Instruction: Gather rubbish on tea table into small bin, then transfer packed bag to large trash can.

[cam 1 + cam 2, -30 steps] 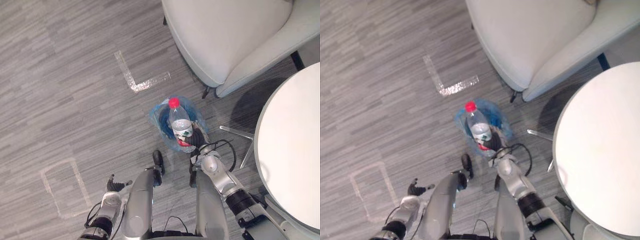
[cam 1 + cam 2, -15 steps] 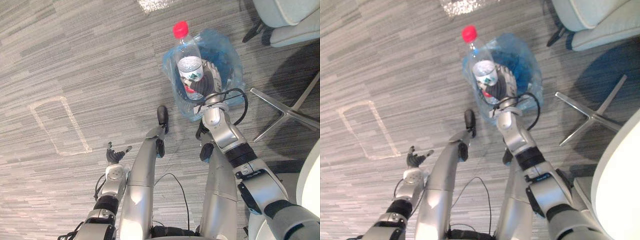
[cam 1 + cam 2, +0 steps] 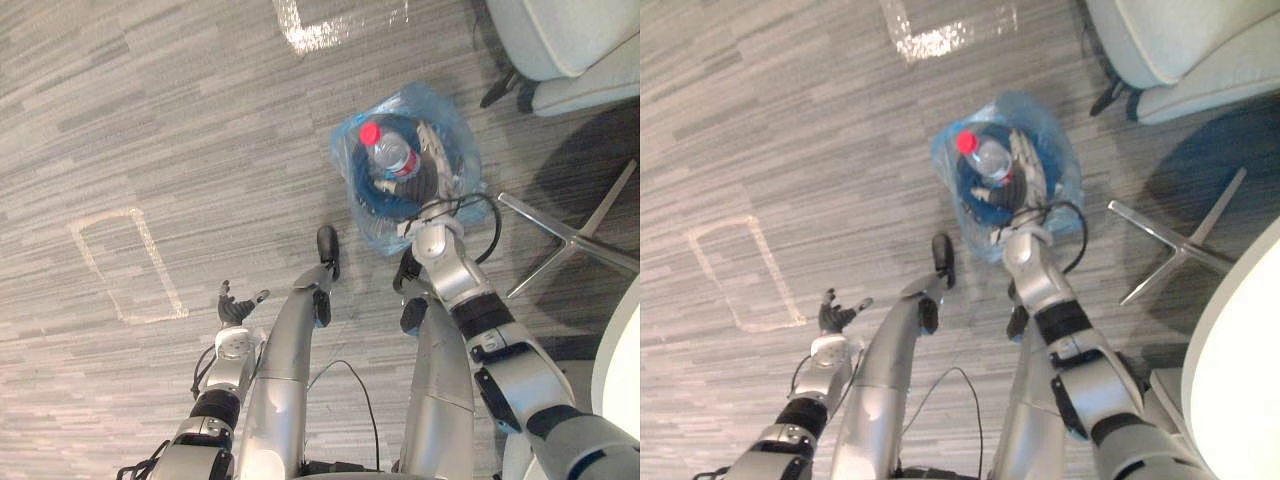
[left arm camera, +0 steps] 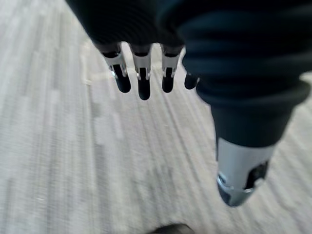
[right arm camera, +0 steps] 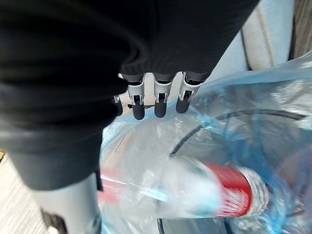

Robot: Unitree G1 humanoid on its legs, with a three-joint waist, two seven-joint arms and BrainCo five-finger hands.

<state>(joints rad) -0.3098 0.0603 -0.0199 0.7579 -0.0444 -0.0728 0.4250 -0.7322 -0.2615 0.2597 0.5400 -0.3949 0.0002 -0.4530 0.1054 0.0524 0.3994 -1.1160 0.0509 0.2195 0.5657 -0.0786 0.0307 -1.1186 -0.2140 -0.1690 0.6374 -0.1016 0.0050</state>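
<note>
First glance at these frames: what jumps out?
A clear plastic bottle with a red cap sits in a small bin lined with a blue plastic bag, on the grey floor ahead of the robot. The right hand is over the bin, fingers straight, beside the bottle. The left hand hangs open near a taped rectangle on the floor.

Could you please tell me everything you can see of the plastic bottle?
The plastic bottle is clear, with a red cap and a partly red label. It leans, cap uppermost, inside the small bin lined with a blue bag. The right hand reaches in beside it with straight fingers; whether they touch cannot be told.
</note>
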